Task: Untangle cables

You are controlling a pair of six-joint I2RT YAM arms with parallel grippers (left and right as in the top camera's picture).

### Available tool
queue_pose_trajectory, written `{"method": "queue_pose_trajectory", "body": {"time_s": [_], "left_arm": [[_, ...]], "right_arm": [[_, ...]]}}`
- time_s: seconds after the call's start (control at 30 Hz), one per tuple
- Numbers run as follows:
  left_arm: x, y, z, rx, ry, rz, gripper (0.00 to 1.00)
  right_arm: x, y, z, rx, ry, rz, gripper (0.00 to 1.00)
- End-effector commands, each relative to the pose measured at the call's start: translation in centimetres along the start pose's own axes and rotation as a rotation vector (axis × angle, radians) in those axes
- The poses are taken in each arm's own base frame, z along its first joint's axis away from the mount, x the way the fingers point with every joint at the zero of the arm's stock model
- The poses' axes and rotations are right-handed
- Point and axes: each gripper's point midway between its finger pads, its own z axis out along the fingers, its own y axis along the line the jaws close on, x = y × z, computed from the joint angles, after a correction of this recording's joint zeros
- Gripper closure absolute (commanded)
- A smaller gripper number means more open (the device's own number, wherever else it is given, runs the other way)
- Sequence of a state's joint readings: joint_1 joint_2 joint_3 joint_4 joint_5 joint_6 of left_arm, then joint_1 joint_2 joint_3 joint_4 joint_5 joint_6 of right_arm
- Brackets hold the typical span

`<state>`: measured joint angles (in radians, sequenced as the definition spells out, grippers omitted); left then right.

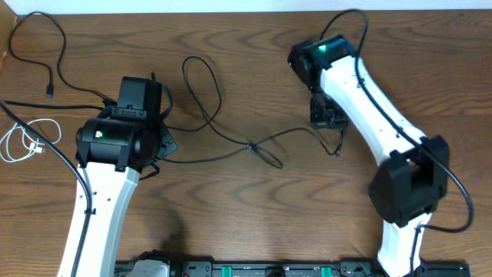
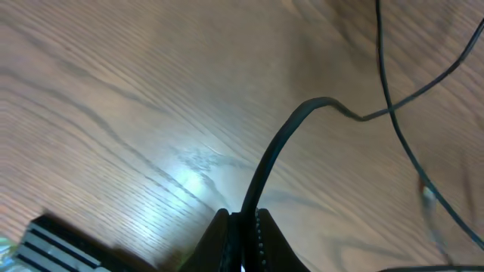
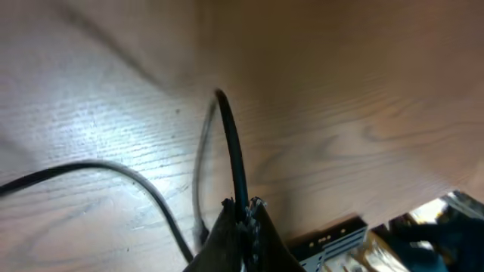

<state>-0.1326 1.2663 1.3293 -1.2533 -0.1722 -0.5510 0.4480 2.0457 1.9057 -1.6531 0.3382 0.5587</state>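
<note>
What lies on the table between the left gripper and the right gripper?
In the overhead view, thin black cables cross the table, meeting in a small knot about midway.

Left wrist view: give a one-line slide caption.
Left gripper shut on a thin black cable arching over the wooden table, crossing a second black cable.

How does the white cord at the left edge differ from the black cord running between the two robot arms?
The white cord is short; the black cord is much longer. The white cord lies bunched in small loops; the black cord stretches across the middle with a tangle. Nothing touches the white cord, while the left gripper and right gripper each pinch black cord. Both are thin, but only the white cord rests fully on the table.
</note>
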Motion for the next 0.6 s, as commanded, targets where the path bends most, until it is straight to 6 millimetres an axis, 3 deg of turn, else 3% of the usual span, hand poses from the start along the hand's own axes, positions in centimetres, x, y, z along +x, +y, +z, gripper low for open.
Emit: {"method": "queue_pose_trajectory", "body": {"time_s": [0.0, 0.13, 0.27, 0.43, 0.5, 0.57], "left_arm": [[-0.9, 1.6, -0.2, -0.083, -0.052, -0.042, 0.93], [-1.0, 2.0, -0.3, -0.108, -0.061, -0.058, 0.93], [-1.0, 2.3, -0.3, -0.119, -0.062, -0.06, 0.93], [-0.3, 2.2, -0.3, -0.111, -0.029, -0.052, 0.92], [0.2, 1.3, -0.2, -0.062, 0.005, -0.045, 0.92], [0.9, 0.0, -0.2, 0.012, 0.048, -0.005, 0.92]], "right_arm": [[-1.0, -3.2, -3.9, 0.012, -0.156, 0.084, 0.99], [-1.5, -6.6, -6.0, 0.094, -0.278, 0.191, 0.9], [-1.7, -9.4, -6.8, 0.162, -0.33, 0.278, 0.83], [-1.2, -8.8, -5.5, 0.054, -0.234, 0.312, 0.78], [-0.8, -8.1, -5.2, -0.002, -0.194, 0.306, 0.67], [-0.8, -7.4, -5.1, -0.041, -0.18, 0.271, 0.39]]}}
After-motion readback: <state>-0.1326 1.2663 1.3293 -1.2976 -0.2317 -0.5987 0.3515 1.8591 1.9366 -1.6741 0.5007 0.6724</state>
